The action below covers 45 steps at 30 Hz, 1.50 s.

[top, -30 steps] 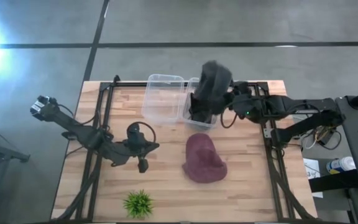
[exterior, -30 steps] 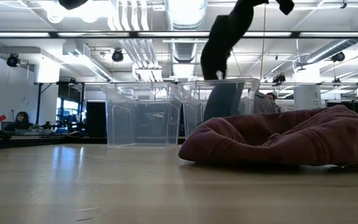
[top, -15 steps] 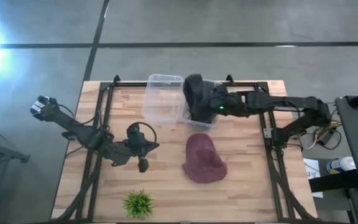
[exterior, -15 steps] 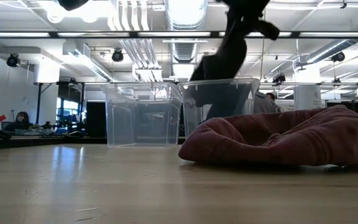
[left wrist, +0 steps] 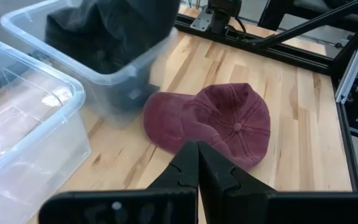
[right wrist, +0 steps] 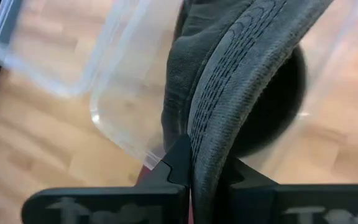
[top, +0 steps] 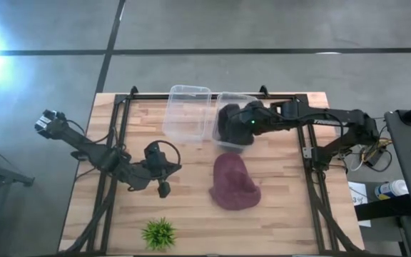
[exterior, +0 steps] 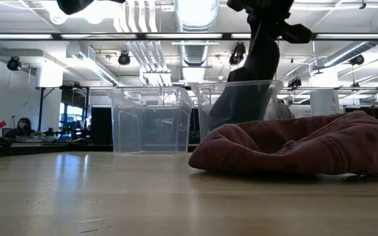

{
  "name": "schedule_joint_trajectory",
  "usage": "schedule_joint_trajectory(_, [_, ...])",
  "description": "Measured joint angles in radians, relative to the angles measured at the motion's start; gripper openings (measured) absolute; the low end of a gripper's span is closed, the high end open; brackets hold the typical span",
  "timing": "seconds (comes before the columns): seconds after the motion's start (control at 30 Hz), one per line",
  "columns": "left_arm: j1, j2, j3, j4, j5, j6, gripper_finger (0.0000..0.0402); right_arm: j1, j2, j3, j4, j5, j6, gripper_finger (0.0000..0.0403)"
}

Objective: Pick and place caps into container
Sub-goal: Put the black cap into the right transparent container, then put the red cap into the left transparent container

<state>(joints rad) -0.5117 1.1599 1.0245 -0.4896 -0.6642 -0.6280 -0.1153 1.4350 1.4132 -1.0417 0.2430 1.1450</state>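
My right gripper (top: 242, 123) (right wrist: 205, 169) is over the right clear container (top: 223, 101), shut on a dark grey cap (top: 228, 123) (exterior: 258, 62) whose lower part is inside the container (exterior: 238, 105). A maroon cap (top: 234, 183) (left wrist: 219, 121) lies crown up on the table, near side of the containers. My left gripper (top: 163, 190) (left wrist: 197, 163) is shut and empty above the table, left of the maroon cap. My right gripper pinches the dark grey cap's stitched brim (right wrist: 207, 146) between its two fingers. The fingers come from above, slanting from the table's right side. The cap hangs below them, with its lower part (exterior: 241, 108) inside the right container.
A second clear container (top: 188, 113) stands just left of the first, with nothing showing in it. A small green plant (top: 158, 233) stands near the front edge. Black frame rails (top: 117, 143) run along both sides of the table.
My right gripper has gone down over the right container, still shut on the dark grey cap. The cap hung high above the rim and now reaches into the container.
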Motion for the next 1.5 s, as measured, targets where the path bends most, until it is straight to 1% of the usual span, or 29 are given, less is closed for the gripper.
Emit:
schedule_joint_trajectory(0.13, [0.000,0.000,0.000,0.001,-0.004,0.002,0.0000,-0.024,-0.004,0.000,0.023,-0.008,-0.016,0.0013])
schedule_joint_trajectory(0.23, [0.000,0.000,0.000,0.001,-0.005,0.000,0.0000,-0.061,0.004,-0.009,0.030,0.023,-0.051,0.0013])
schedule_joint_trajectory(0.3, [0.000,0.000,0.000,0.003,-0.004,-0.003,0.0000,-0.086,0.013,-0.027,0.031,0.021,-0.069,0.0013])
schedule_joint_trajectory(0.4, [0.000,0.000,0.000,0.009,-0.005,-0.011,0.0000,-0.102,0.041,-0.053,0.032,0.021,-0.086,0.0023])
schedule_joint_trajectory(0.5, [0.000,0.000,0.000,0.010,-0.005,-0.013,0.0000,-0.109,0.077,-0.074,0.058,0.020,-0.114,0.0053])
schedule_joint_trajectory(0.6, [0.000,0.000,0.000,0.010,-0.006,-0.025,0.0000,-0.107,0.111,-0.087,0.088,0.019,-0.143,0.0095])
schedule_joint_trajectory(0.67, [0.000,0.000,0.000,0.010,-0.007,-0.030,0.0000,-0.101,0.129,-0.088,0.108,-0.010,-0.170,0.0124])
schedule_joint_trajectory(0.73, [0.000,0.000,0.000,0.010,-0.007,-0.030,0.0000,-0.089,0.135,-0.081,0.113,-0.015,-0.191,0.0151])
schedule_joint_trajectory(0.8, [0.000,0.000,0.000,0.010,-0.007,-0.033,0.0000,-0.072,0.123,-0.067,0.124,-0.002,-0.206,0.0173])
schedule_joint_trajectory(0.9, [0.000,0.000,0.000,0.010,-0.007,-0.055,0.0000,-0.041,0.063,-0.045,0.130,0.008,-0.211,0.0193])
schedule_joint_trajectory(0.97, [0.000,0.000,0.000,0.010,-0.006,-0.061,0.0000,-0.021,0.009,-0.039,0.132,0.018,-0.211,0.0199])
schedule_joint_trajectory(1.1, [0.000,0.000,0.000,0.010,-0.006,-0.062,0.0000,0.015,-0.076,-0.049,0.055,0.099,-0.227,0.0201])
schedule_joint_trajectory(1.2, [0.001,0.000,0.000,0.011,0.006,-0.062,0.0000,0.083,-0.130,-0.069,0.043,0.083,-0.289,0.0201])
schedule_joint_trajectory(1.27, [0.002,0.000,0.000,0.012,0.030,-0.062,0.0000,0.144,-0.159,-0.090,0.014,0.028,-0.234,0.0201])
schedule_joint_trajectory(1.37, [0.002,0.012,0.000,0.020,0.061,-0.062,0.0000,0.229,-0.177,-0.173,-0.084,-0.083,-0.036,0.0201])
schedule_joint_trajectory(1.4, [0.002,0.021,-0.005,0.032,0.065,-0.062,0.0000,0.262,-0.181,-0.214,-0.086,-0.105,0.030,0.0201])
schedule_joint_trajectory(1.5, [0.011,0.064,-0.027,0.077,0.088,-0.079,0.0000,0.386,-0.191,-0.340,-0.024,-0.113,0.204,0.0201])
